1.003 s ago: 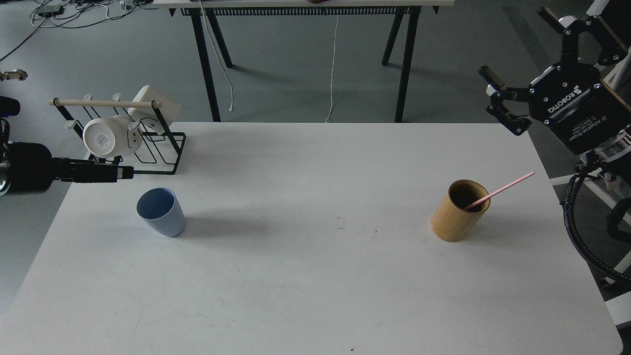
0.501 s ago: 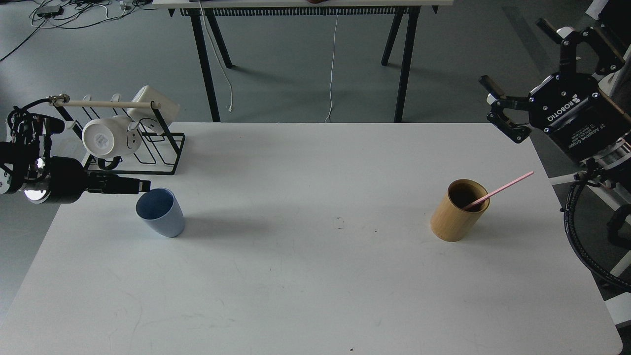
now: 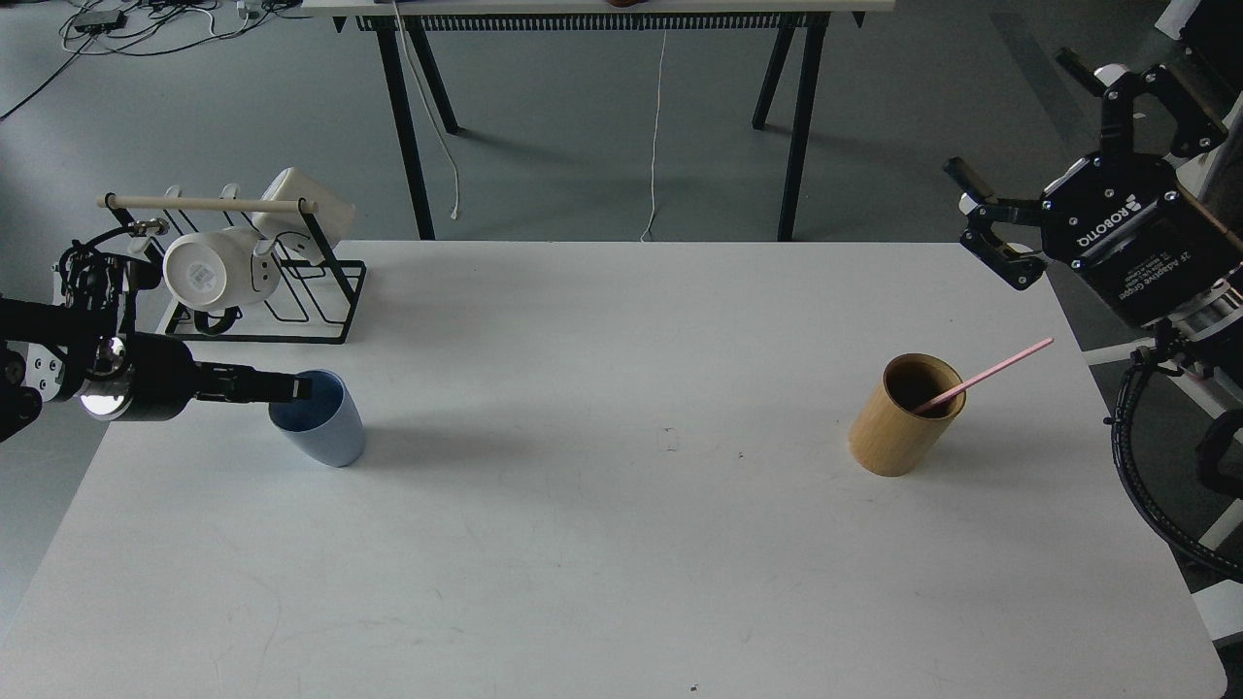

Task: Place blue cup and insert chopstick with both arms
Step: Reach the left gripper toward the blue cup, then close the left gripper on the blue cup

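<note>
Left end effector [image 3: 291, 388] overlaps blue cup [image 3: 325, 432] on white table [image 3: 621, 544].

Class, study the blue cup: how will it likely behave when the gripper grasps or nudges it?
The blue cup tapers to a narrow base, so a sideways push near its rim would probably tip it. It stands empty and small, so is likely light. Its matte wall should give the left gripper fair grip.

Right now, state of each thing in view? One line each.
blue cup: upright on the table, empty.
left gripper: over the cup's mouth; open or shut unclear.
right gripper: open, empty, raised beyond the table's right edge.
chopstick: leaning in the bamboo holder.
bamboo holder: upright.
white mug: hanging sideways on the rack.
</note>
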{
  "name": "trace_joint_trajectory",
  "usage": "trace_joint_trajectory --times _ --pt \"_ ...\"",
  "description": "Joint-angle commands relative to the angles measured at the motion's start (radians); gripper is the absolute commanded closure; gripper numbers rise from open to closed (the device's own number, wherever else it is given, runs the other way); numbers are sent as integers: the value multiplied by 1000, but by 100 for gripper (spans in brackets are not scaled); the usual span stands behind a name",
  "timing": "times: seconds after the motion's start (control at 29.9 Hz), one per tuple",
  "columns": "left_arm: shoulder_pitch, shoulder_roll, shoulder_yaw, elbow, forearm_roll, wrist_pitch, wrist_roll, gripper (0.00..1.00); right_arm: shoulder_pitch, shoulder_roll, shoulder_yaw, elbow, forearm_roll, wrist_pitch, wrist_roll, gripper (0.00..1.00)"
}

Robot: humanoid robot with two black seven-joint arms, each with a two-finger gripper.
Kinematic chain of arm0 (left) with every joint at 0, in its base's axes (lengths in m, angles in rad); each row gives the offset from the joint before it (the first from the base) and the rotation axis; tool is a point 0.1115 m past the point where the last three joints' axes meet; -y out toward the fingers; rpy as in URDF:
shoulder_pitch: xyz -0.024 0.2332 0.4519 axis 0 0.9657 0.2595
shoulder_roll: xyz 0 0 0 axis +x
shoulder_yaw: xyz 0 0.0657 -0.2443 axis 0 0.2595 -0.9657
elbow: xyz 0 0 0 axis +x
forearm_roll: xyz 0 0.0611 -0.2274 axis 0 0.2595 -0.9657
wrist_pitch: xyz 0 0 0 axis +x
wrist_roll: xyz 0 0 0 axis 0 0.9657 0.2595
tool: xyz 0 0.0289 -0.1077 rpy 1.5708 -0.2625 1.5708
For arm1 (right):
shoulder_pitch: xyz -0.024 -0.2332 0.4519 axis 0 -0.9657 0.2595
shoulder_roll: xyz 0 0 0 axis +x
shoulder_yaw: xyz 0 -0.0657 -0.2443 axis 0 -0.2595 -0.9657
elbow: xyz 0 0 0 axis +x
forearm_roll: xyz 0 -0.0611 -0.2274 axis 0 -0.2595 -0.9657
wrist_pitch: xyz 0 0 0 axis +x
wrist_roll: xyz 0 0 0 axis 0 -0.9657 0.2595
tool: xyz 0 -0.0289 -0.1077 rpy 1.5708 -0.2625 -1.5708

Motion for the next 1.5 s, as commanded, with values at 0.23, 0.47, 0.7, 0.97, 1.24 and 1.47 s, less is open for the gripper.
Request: trace_joint_trajectory --times 0.23,0.47,0.7,0.97,1.24,1.47 --pt "50 -67 -1 97 -1 75 0 5 -21 0 0 0 1 0 0 1" --pt "56 -64 3 95 6 90 0 41 -30 0 0 0 0 0 0 1" --pt "56 -64 1 94 102 144 0 56 -39 0 0 0 0 0 0 1" --pt "51 -56 -1 85 102 177 0 74 -45 0 0 2 1 0 0 1" --pt "51 -35 -1 51 102 180 0 97 -48 2 0 2 1 0 0 1" --pt "21 108 -19 -225 97 176 0 98 -50 3 0 0 1 0 0 1"
